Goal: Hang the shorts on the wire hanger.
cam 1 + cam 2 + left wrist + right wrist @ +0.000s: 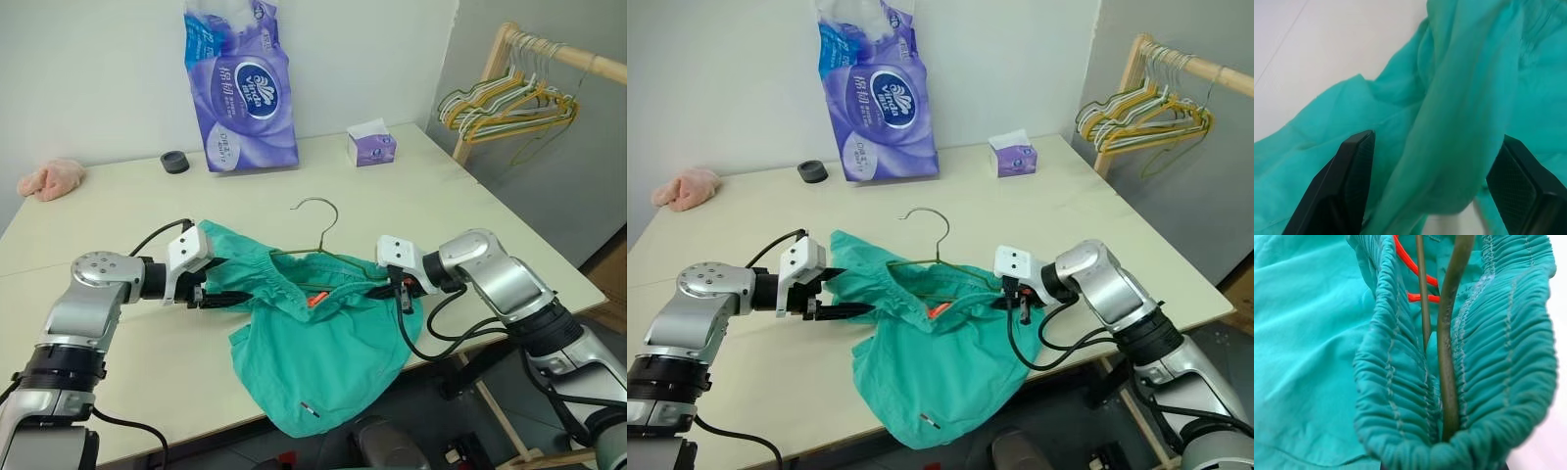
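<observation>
Left eye view: teal shorts at lower centre of frame, draped over the near edge of the pale bench, lower part hanging off the edge with a tiny white-red mark near the hem. Gathered waistband bunched at frame centre, an orange-red cord showing inside it. Olive wire hanger threaded into the waistband; hook sticking out above the fabric toward frame centre, one thin wire running along the top of the waistband.

Left pincer at left of centre, just beside the left end of the waistband. Left wrist view: black fingers spread wide, a fold of teal cloth lying between them, not pinched. Released.

Right pincer right of centre, at the right end of the waistband. Right wrist view: waistband puckered up close to the lens, two green hanger wires running down into the fold. Clenched, gripping the shorts at the waistband; whether the hanger wire is pinched too, cannot tell.

Elsewhere on the bench: purple tissue pack upright at upper centre against the wall, small black round thing just left of it, small purple tissue box to its right, pink cloth at far left edge. Upper right of frame: wooden rack carrying a bunch of wire hangers, well apart from the shorts.
</observation>
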Available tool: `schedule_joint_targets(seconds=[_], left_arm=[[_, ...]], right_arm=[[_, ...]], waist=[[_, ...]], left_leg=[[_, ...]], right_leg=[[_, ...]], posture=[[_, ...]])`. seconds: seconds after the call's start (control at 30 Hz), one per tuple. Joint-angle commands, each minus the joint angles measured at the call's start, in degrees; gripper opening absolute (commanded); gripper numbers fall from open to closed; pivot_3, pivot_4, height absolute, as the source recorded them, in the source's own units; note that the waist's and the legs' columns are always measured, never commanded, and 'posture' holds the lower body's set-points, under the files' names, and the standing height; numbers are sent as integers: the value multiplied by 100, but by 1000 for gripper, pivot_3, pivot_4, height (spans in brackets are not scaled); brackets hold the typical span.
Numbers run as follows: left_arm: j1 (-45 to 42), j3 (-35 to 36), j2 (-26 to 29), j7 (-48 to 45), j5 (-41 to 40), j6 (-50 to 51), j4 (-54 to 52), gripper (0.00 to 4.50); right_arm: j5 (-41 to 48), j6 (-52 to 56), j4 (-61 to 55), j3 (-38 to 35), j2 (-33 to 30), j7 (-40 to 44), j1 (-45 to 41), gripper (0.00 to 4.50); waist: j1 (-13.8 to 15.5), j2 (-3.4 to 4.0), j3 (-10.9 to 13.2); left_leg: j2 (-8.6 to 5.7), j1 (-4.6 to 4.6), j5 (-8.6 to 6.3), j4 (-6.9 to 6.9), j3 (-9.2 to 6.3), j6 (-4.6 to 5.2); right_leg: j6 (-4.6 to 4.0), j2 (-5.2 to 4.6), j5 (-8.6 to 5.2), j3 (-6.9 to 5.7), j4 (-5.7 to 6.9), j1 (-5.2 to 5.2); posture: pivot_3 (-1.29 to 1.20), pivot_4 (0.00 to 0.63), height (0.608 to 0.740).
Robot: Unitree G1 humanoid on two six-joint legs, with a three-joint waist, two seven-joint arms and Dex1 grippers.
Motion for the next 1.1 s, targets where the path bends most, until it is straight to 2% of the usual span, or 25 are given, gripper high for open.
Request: schedule_joint_targets(seconds=[0.03, 0.07, 0.1, 0.23, 0.43, 0.67, 1.1], left_arm=[[-283, -114, -130, 120, 253, -593, 202, 3447], [-321, -125, -179, 143, 276, -675, 269, 3447], [-357, -140, -198, 137, 296, -719, 330, 3069], [-456, -157, -249, 150, 333, -801, 480, 2028], [-459, -165, -266, 313, 453, -923, 652, 118], [-369, -95, -273, 489, 399, -848, 589, 39], [-202, -94, -323, 641, 377, -752, 355, 39]], right_arm=[[130, 29, -307, -154, -36, 40, -37, 0], [131, 41, -325, -156, -41, 43, -29, 0], [128, 46, -338, -159, -48, 42, -21, 0], [136, 87, -405, -177, -92, 40, 21, 0], [178, 169, -478, -245, -181, 23, 76, 0], [349, 350, -747, -381, -537, 68, 309, 0], [615, 639, -1018, -541, -793, -7, 576, 0]], waist=[[0, 0, 0], [-3, 0, 0], [-4, 0, 0], [-32, 0, 0], [-42, 0, 0], [-36, 0, 0], [-29, 0, 0]], left_leg=[[0, 0, 0, 0, 0, 0], [0, 0, 0, 0, 0, 0], [0, -1, 0, 0, 1, 0], [0, -1, 0, -1, 1, 0], [0, -1, 0, -1, 1, 0], [0, -3, 0, -1, 1, 0], [0, -3, 0, -1, 1, 0]], right_leg=[[0, 0, 0, 0, 0, 0], [0, 0, 0, 1, 0, 0], [0, -1, 0, 1, 0, 0], [0, -2, 0, -1, 1, -1], [0, -2, 0, -1, 1, -1], [0, -3, 0, -1, 0, -1], [1, -3, -1, -1, -1, 0]], posture=[[-350, 14, 740], [-350, 14, 740], [-350, 14, 740], [-356, 16, 740], [-355, 19, 740], [-353, 21, 740], [-352, 26, 740]])
